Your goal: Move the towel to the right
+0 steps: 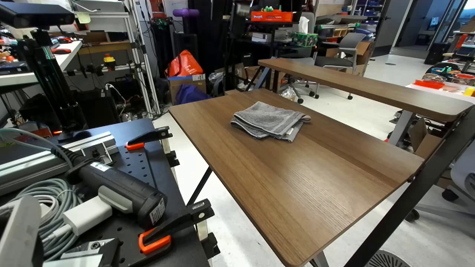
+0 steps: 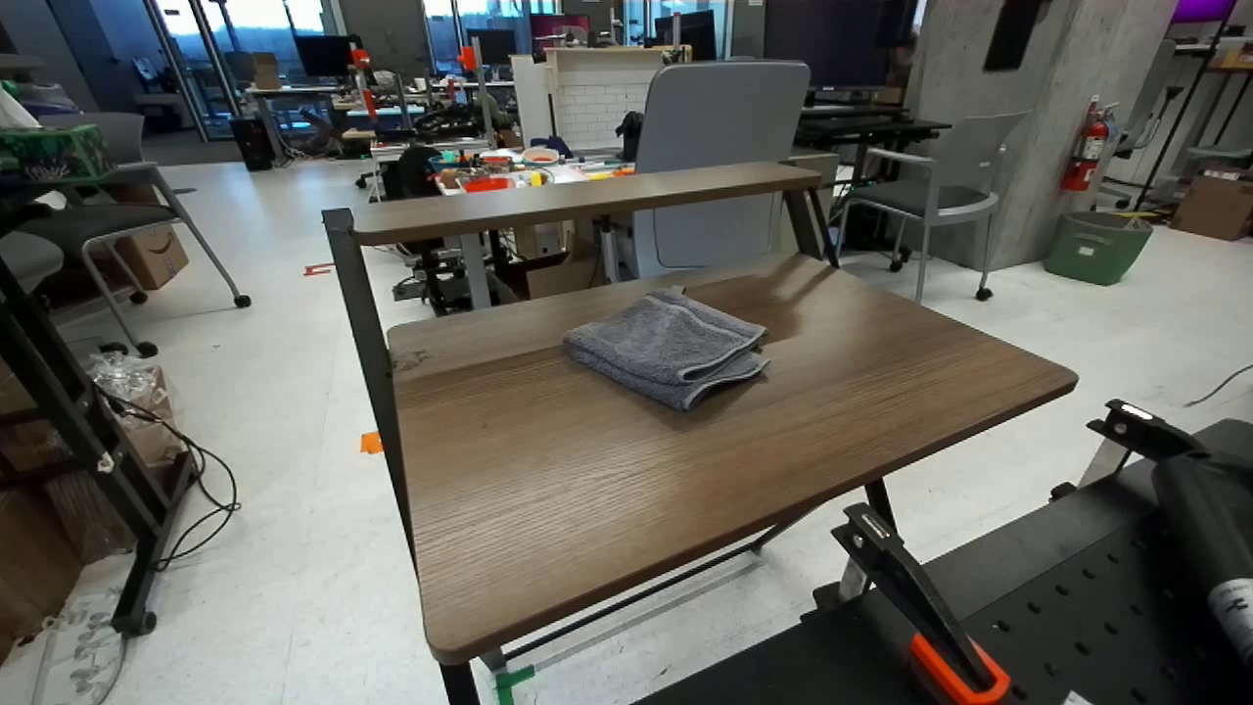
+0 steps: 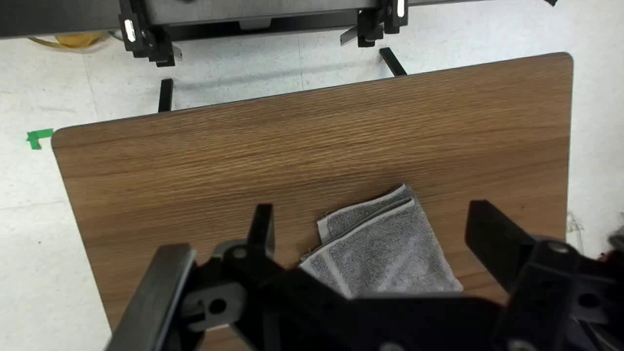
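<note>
The towel (image 1: 269, 119) is a folded grey cloth lying flat in layers on the brown tabletop (image 1: 297, 178). It also shows in an exterior view (image 2: 671, 343), nearer the raised shelf side than the front edge. In the wrist view the towel (image 3: 385, 248) lies below the jaws, its lower part hidden behind the gripper body. My gripper (image 3: 371, 205) is open, with its two fingers wide apart and nothing between them at their height. It appears to hover well above the table, apart from the towel. The gripper is just in view at the top edge of both exterior views.
A raised brown shelf (image 2: 587, 204) runs along one long side of the table on dark posts (image 1: 412, 185). A black bench (image 1: 137, 163) with orange-handled clamps (image 1: 156, 241), coiled cable and a dark handheld tool (image 1: 118, 185) stands beside the opposite side, across a gap of floor.
</note>
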